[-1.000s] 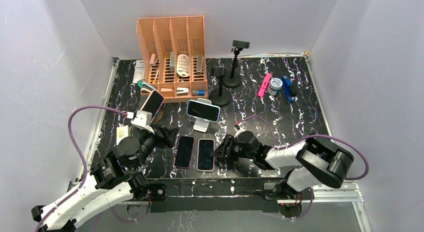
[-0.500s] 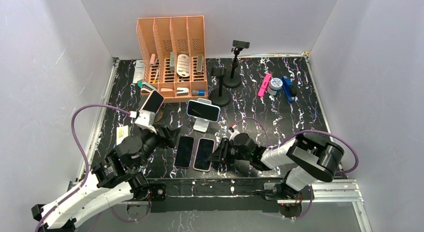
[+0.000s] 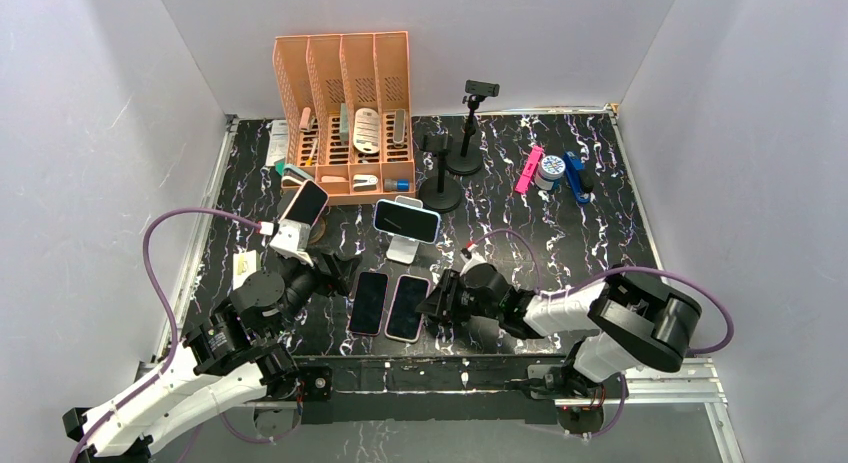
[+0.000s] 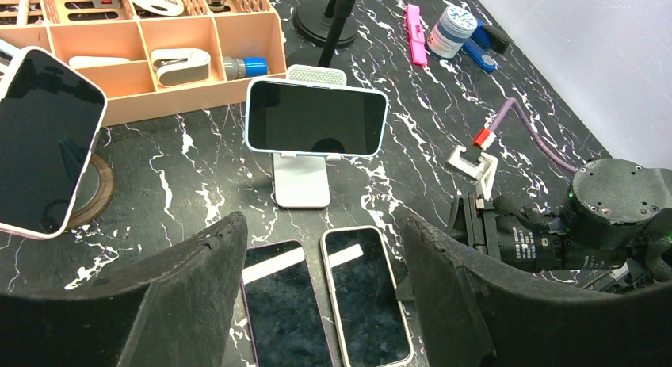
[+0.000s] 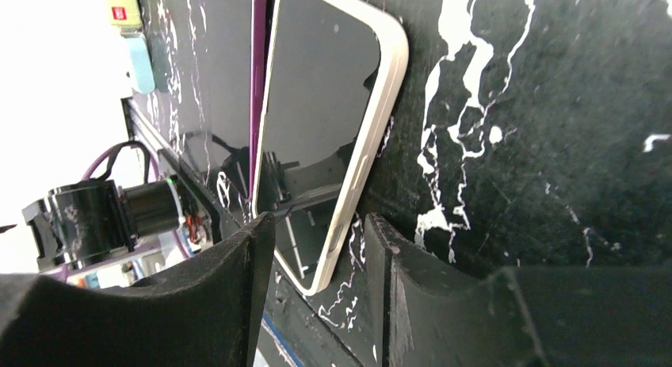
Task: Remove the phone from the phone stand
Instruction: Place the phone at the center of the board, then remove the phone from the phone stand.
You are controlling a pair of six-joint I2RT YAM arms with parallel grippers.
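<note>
A blue-cased phone [image 3: 407, 220] lies landscape on the white stand [image 3: 403, 249]; the left wrist view shows the phone [image 4: 315, 117] and stand [image 4: 303, 181] too. A second phone [image 3: 305, 204] leans on a round wooden stand at the left [image 4: 43, 141]. Two phones lie flat: purple-cased [image 3: 368, 303] and white-cased [image 3: 406, 308]. My left gripper [image 3: 335, 273] is open and empty, hovering over the flat phones [image 4: 323, 227]. My right gripper [image 3: 438, 303] is low at the table, open, its jaws either side of the white-cased phone's right edge [image 5: 321, 224], [image 5: 321, 121].
An orange desk organiser [image 3: 345, 113] stands at the back. Two black tripod stands [image 3: 450, 168] are behind the white stand. A pink clip, a small jar [image 3: 548, 170] and a blue tool lie at the back right. A purple cable [image 3: 510, 238] trails from the right wrist.
My right gripper has slid left against the white-cased flat phone, and that phone has turned so its near end sits closer to the purple one. The left arm has barely moved.
</note>
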